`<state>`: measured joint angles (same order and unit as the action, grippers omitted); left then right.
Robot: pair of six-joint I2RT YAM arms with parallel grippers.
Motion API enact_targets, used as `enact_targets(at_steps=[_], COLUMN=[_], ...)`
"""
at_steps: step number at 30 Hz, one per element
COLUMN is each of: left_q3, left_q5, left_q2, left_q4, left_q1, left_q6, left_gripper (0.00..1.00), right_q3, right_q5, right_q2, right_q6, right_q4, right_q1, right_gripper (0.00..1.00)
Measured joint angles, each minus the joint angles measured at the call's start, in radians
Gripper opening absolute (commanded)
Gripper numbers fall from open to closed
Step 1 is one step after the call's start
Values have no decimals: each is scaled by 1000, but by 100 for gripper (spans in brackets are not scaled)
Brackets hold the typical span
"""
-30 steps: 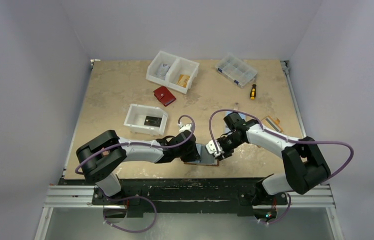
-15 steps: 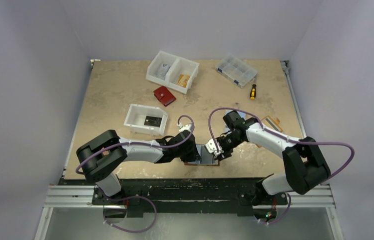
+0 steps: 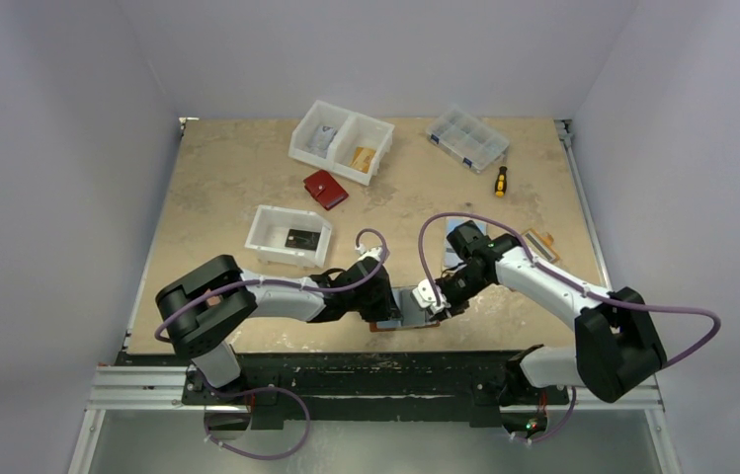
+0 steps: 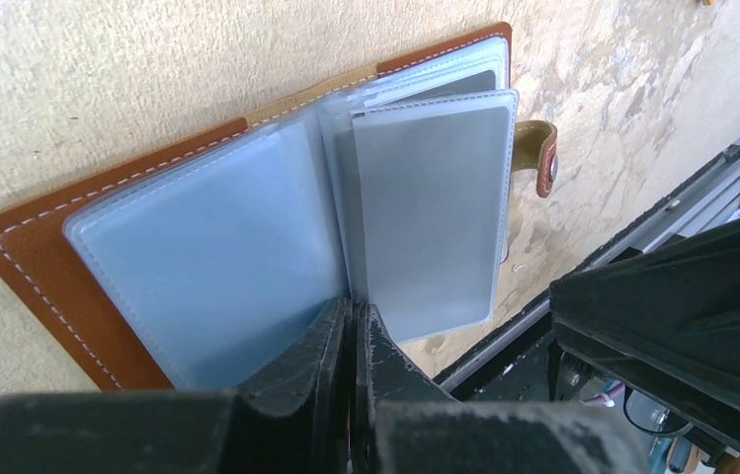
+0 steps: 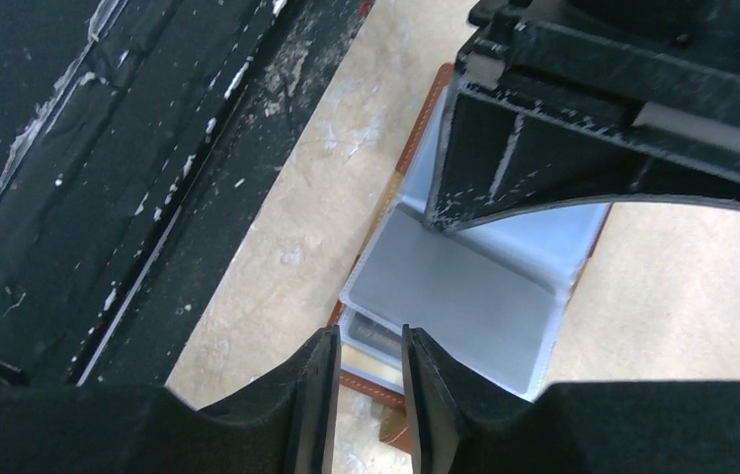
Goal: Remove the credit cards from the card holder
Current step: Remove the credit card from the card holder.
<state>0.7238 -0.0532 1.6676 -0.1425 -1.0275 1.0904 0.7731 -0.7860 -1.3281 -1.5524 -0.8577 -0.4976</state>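
The card holder (image 3: 405,309) lies open near the table's front edge. It is brown leather with clear plastic sleeves (image 4: 217,237) and a snap tab (image 4: 541,158). My left gripper (image 4: 356,314) is shut at the sleeves' fold and seems to pinch the lower corner of a raised grey sleeve (image 4: 435,207). It also shows in the top view (image 3: 385,304). My right gripper (image 5: 366,390) is narrowly open and empty, at the holder's outer edge (image 3: 432,299). A dark credit card (image 5: 377,334) shows in a lower sleeve just beyond its fingertips.
A white tray (image 3: 269,225) with a dark card in it stands to the left. Behind are a red wallet (image 3: 325,189), a two-part white bin (image 3: 342,141), a clear organizer box (image 3: 465,138), a screwdriver (image 3: 500,181) and a tan holder (image 3: 539,240). The black front rail (image 3: 375,367) is close.
My right arm has risen a little and shifted slightly right and toward the front edge. My left gripper has crept a little right. The holder stays open but has shifted slightly right too.
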Motion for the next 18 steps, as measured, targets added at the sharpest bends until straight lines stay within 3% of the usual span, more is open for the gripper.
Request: enact_targets(at_steps=[8,18], left_q3=[-7,-25], left_q5=[-17,-26], left_q2=[5,5], left_q4=[-23,-56], left_q1=[0,4], left_q6=[10,25], left_gripper=[0,0], right_q3=[-29,-29], right_q5=[81,116], right_q2=[-6,-47], right_q6=[-25,8], right_q4=[-16,48], right_q1=[0,-54], right_gripper=[28,27])
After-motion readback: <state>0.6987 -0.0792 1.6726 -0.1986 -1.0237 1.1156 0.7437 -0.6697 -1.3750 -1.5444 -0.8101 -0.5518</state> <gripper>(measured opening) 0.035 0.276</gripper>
